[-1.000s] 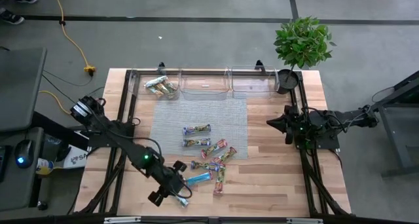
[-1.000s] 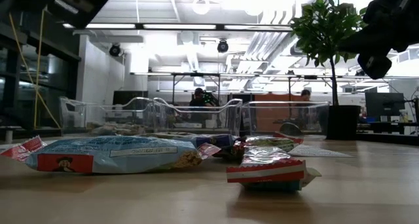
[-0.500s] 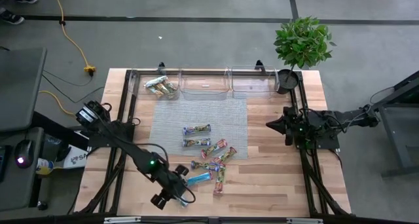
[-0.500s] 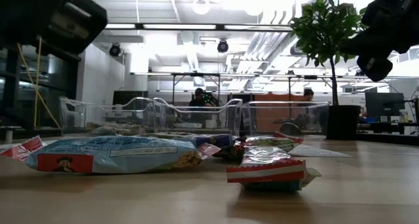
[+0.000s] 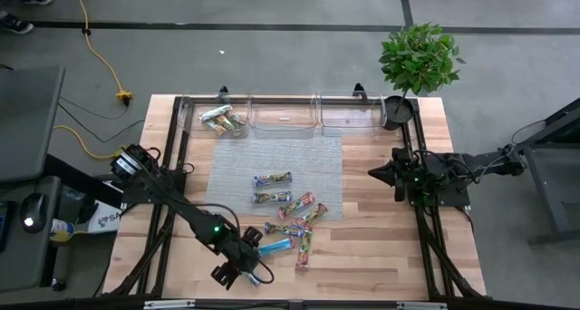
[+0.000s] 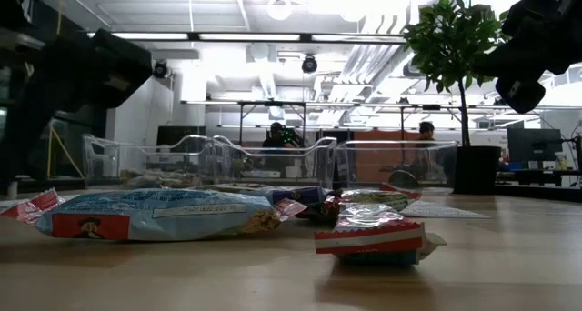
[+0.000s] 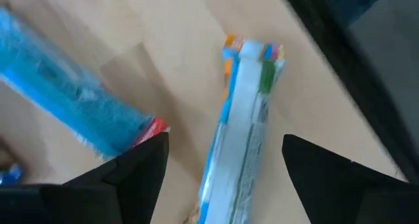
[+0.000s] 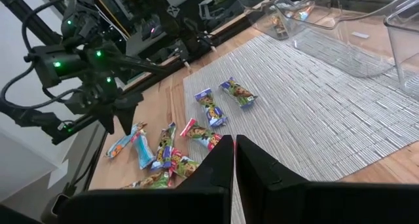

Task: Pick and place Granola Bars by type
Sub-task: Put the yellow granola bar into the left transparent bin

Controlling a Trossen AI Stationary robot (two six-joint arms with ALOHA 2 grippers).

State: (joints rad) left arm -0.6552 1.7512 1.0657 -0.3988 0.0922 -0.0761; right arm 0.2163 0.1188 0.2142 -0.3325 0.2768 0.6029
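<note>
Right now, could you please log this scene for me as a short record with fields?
Left gripper: jaws open, above a bar lying on the wood near the table's front edge
Bar below it: silver-blue wrapper, flat on the table, not gripped
Blue bar: beside it, on the wood
Right gripper: jaws shut, holds nothing, waiting at the table's right side
Left bin: holds some bars
Other two bins: no bars visible

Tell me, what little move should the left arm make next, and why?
Probably lower straight down and close. The left tool is open, with a blue-and-white bar lying on the wooden table between its fingers, not yet gripped. The right tool waits shut at the other side.
</note>
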